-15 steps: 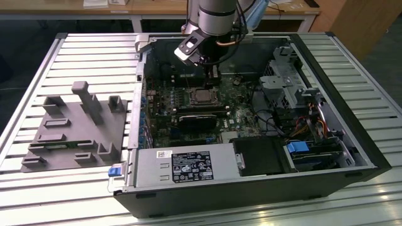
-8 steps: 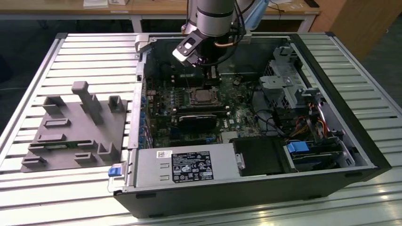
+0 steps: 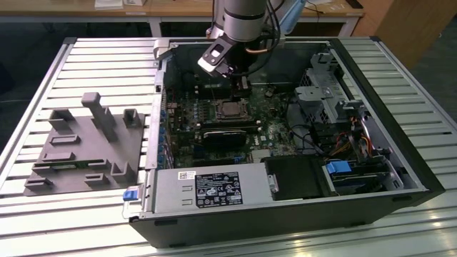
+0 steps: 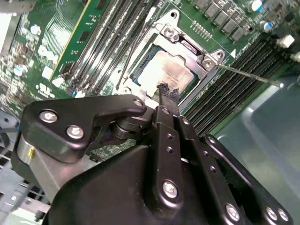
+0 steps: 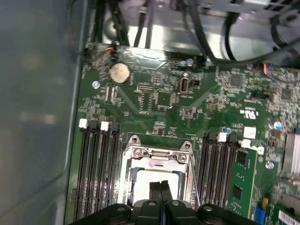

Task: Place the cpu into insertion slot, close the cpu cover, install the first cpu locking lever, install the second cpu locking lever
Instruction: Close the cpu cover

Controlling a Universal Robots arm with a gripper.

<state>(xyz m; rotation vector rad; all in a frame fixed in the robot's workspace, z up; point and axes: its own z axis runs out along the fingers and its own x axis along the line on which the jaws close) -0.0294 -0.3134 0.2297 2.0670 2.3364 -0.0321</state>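
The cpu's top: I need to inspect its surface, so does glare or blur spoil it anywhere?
Second wrist view: glare washes the cpu pale, with the dark gripper crossing its edge. First wrist view: also bright, and the case wall beside looks hazy. Exterior view: no glare, but dim.

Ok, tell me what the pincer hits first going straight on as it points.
Probably the cpu, seen through the window of the cpu cover: the shut pincer points at it in both wrist views. The gap left is unclear.
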